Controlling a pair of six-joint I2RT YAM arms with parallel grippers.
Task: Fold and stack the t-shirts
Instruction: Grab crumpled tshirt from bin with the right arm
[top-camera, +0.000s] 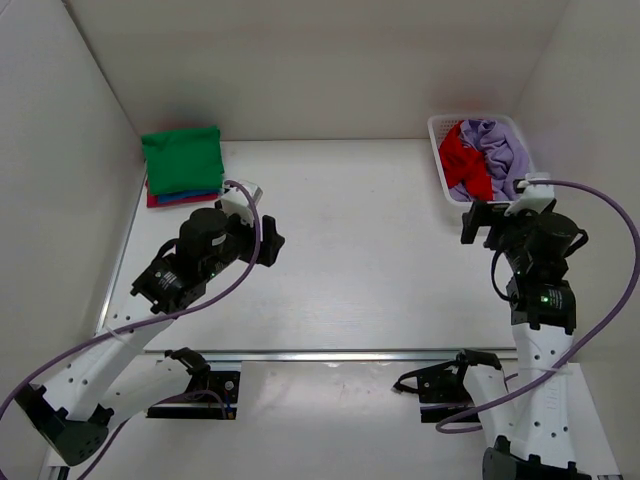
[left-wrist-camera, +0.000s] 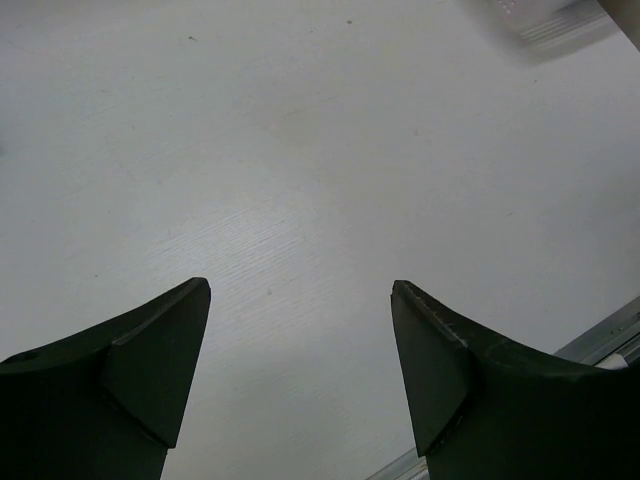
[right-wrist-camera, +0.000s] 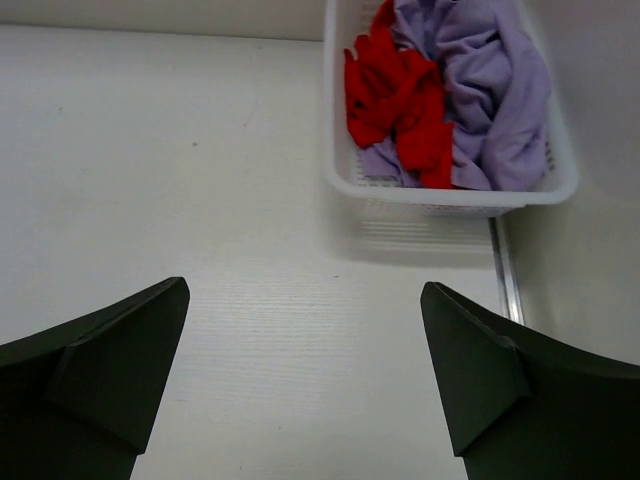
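White basket (right-wrist-camera: 440, 200) on table's (top-camera: 370, 250) far right

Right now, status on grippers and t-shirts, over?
Left gripper open, empty. Right gripper open, empty, near white basket. Green t-shirt tops folded stack; red t-shirt and lavender t-shirt crumpled in basket. Nothing blocking.

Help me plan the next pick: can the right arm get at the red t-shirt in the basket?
Probably yes. The right pincer hangs open and empty just before the basket; the red t-shirt lies uncovered on top, beside the lavender t-shirt, with only the low rim between.
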